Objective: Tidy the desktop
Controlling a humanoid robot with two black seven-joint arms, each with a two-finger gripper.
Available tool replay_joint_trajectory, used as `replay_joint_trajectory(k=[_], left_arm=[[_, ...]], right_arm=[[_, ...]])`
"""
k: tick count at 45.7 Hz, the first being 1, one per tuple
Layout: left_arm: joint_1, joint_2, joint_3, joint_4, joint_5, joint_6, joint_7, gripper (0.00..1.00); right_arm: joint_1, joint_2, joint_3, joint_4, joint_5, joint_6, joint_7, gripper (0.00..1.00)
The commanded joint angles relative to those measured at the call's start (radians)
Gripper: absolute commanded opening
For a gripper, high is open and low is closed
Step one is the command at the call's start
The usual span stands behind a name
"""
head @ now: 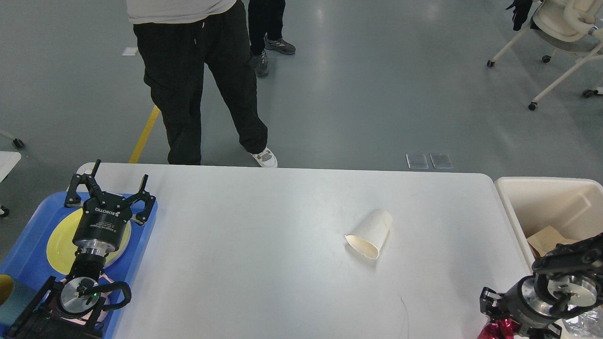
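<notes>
Head view looks down on the tabletop (264, 263), a large white slab with rounded corners that fills the lower half of the frame. Only one loose item lies on its bare surface: a white paper cup (370, 234), tipped on its side a little toward 3 o'clock of centre, its open mouth facing about 7 o'clock.

At the 9 o'clock edge sits a blue tray (28, 254) holding a yellow plate (59, 245). The left gripper (111, 197) hovers over that tray, its two fingers spread wide apart with nothing between them. Off the 3 o'clock edge stands a cream bin (541, 207) that already contains a piece of brown cardboard (546, 238) and some clear plastic wrap, mostly hidden by the arm.

The right gripper (494, 313) shows at about 5 o'clock, low at the frame's bottom edge, between the tabletop corner and the bin. It is dark and seen nearly end-on, so I cannot tell whether its fingers are apart or together. Something red and shiny (492, 328) shows just under it, but whether it is held I cannot say.

Judging from the layout, the tidying looks well advanced: rubbish is in the bin, the plate is on the tray, and most of the surface is bare. What seems left is the red thing at the right gripper and the fallen cup, which lies well apart from both grippers and nearer the right one, so it is probably the right arm's job to carry it toward the bin.
</notes>
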Motion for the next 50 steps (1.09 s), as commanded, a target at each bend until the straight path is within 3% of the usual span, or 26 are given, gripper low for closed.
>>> replay_joint_trajectory(k=[1,6,15,20,26,35,43,50], left_arm=[[0.000,0.000,0.000,0.001,0.000,0.000,0.001,0.96],[0.000,0.000,0.000,0.001,0.000,0.000,-0.001,0.96],[0.000,0.000,0.000,0.001,0.000,0.000,0.001,0.96],[0.000,0.000,0.000,0.001,0.000,0.000,0.001,0.96],[-0.001,0.000,0.000,0.001,0.000,0.000,0.001,0.96],[-0.001,0.000,0.000,0.001,0.000,0.000,0.001,0.96],[0.000,0.000,0.000,0.001,0.000,0.000,0.001,0.96],[0.000,0.000,0.000,0.001,0.000,0.000,0.001,0.96]], right_arm=[[0.190,0.007,-0.094,0.018,0.048,0.173,-0.001,0.00],[0.377,0.014,-0.191,0.076,0.125,0.264,-0.001,0.00],[0.787,0.126,-0.475,0.257,0.263,0.271,0.008,0.00],[0.893,0.142,-0.524,0.305,0.311,0.271,0.011,0.00],[0.895,0.142,-0.533,0.305,0.318,0.258,0.020,0.00],[0.802,0.140,-0.622,0.259,0.321,0.150,0.100,0.00],[0.539,0.025,-0.608,0.028,0.309,0.101,0.111,0.00],[0.280,-0.033,-0.477,-0.178,0.306,0.066,0.108,0.00]])
